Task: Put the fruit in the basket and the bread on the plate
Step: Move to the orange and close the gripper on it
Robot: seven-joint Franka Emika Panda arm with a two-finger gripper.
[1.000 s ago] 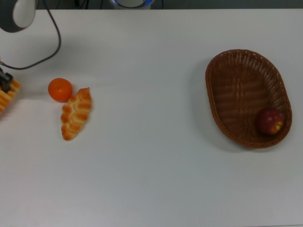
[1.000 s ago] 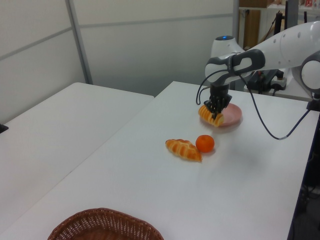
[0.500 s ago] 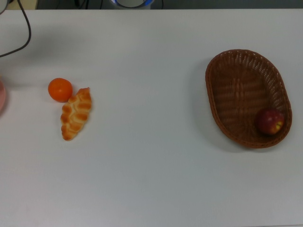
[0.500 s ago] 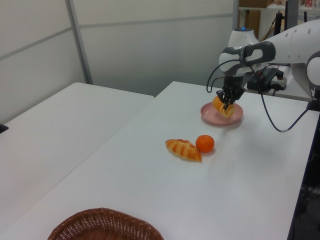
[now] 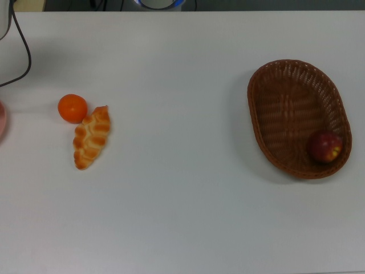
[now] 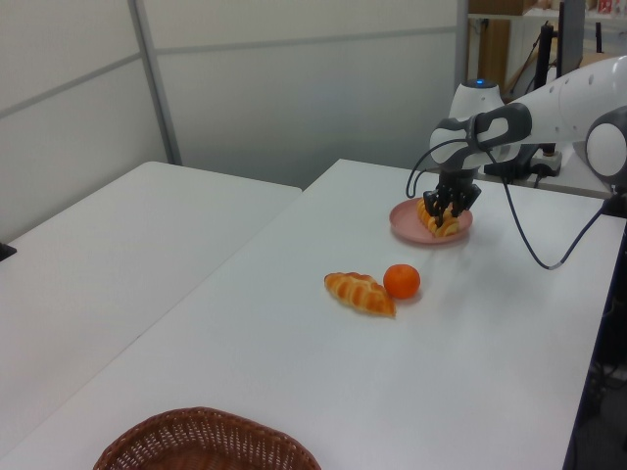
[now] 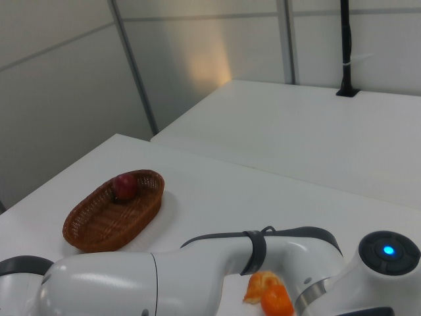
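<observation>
Looking at the left view, we see our hand down over the pink plate, far back on the white desk. Our fingers are opening around the striped bread, which is low on the plate. We cannot tell if it is touching the plate or just above it.

Nearer the middle of the desk lie the braided bread and the orange. They sit right beside each other and look like they touch. In the top view the orange is up and to the top view's left of the braided bread. Only a thin edge of the plate shows at the top view's left side.

Well apart from them, on the top view's right, is the big brown basket. The red apple is inside it, near the lower end. The right view also shows the apple in the basket. A black cable hangs from our arm.
</observation>
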